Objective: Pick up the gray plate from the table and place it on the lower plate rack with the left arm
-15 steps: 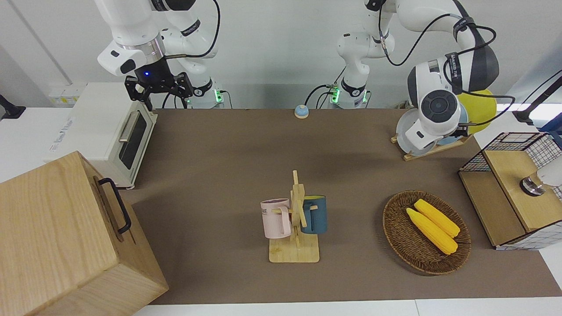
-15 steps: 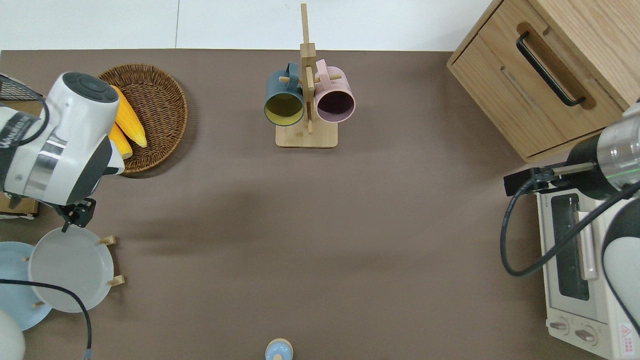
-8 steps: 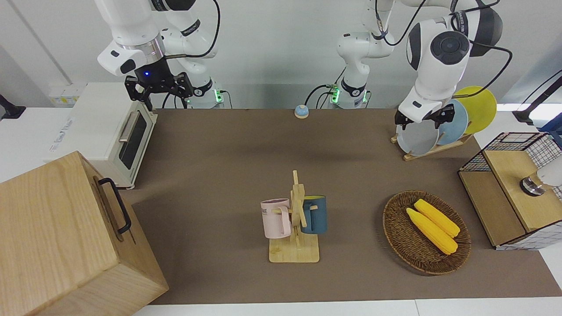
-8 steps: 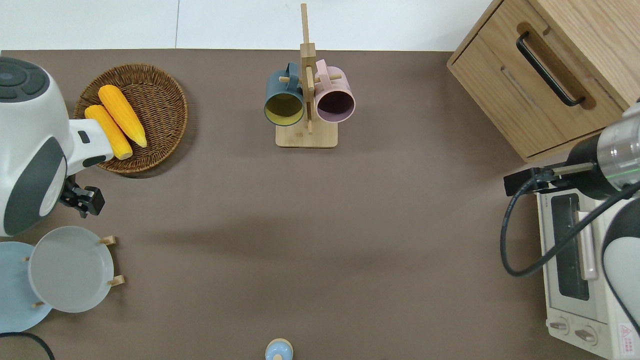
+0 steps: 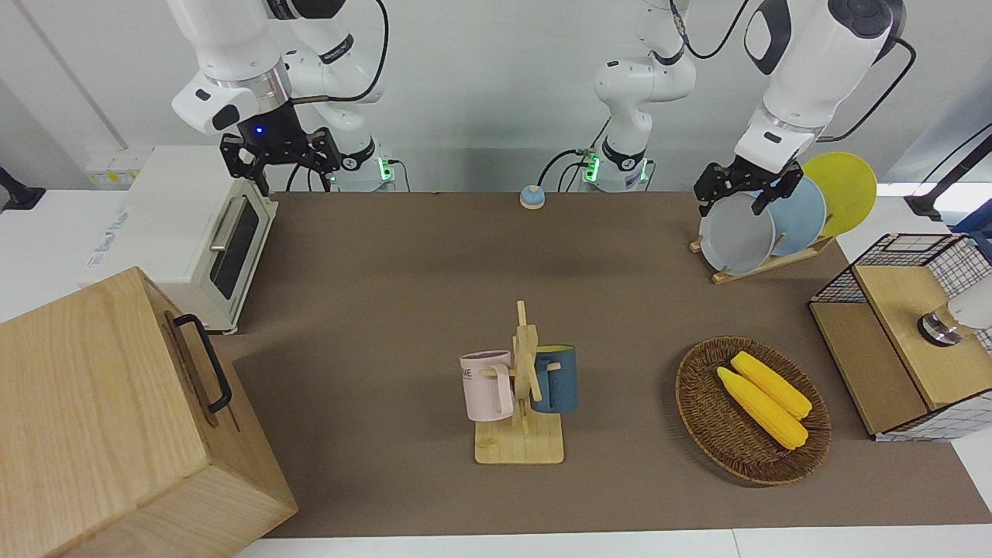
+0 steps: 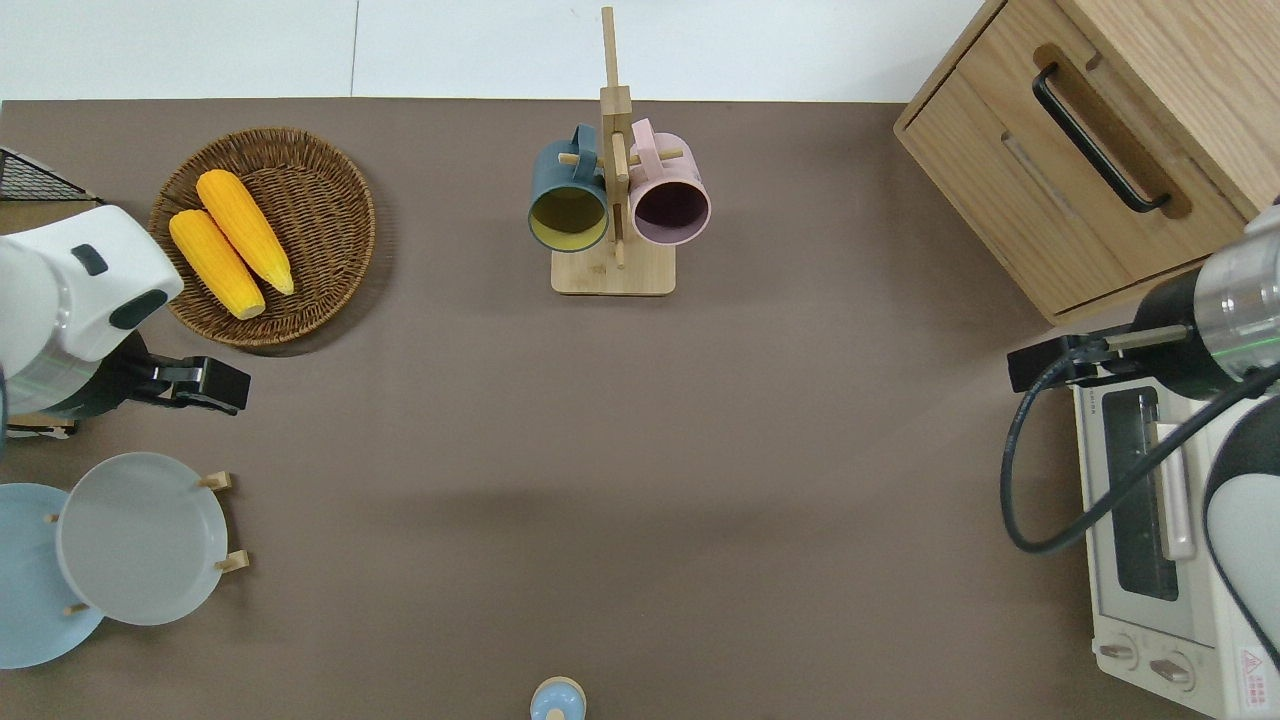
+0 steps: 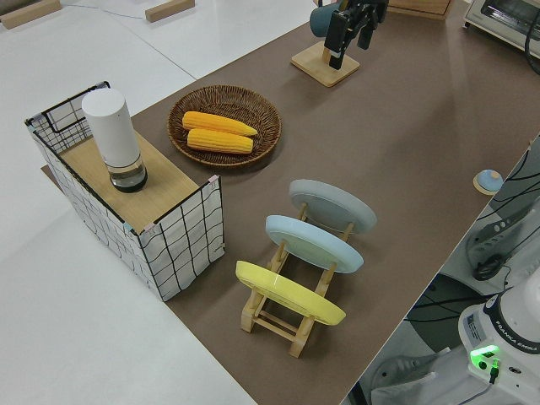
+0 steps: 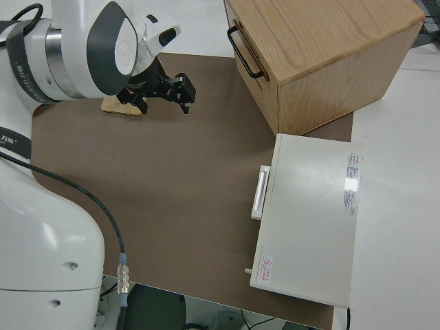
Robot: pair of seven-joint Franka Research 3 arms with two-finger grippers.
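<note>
Your gray plate (image 5: 736,233) leans in the lower plate rack (image 5: 763,265). Above the rack, your left pincer (image 5: 745,188) hangs open, holding nothing. No label is readable.

Left end effector (image 5: 746,188) raised, fingers apart (right arm parked).

I see a smooth, matt gray plate (image 5: 736,234), probably ceramic, on the pale bare-wood lower plate rack (image 7: 291,314); the brown table cover (image 6: 640,480) looks matt.

3 plates standing in the plate rack (image 7: 291,325) at the left arm's end of the worktop (image 6: 640,450), gray plate (image 6: 140,537) in the slot farthest from the robots, basket (image 6: 325,210) with 2 corn cobs (image 6: 230,245) farther out, mug tree (image 6: 613,270) mid-worktop.
</note>
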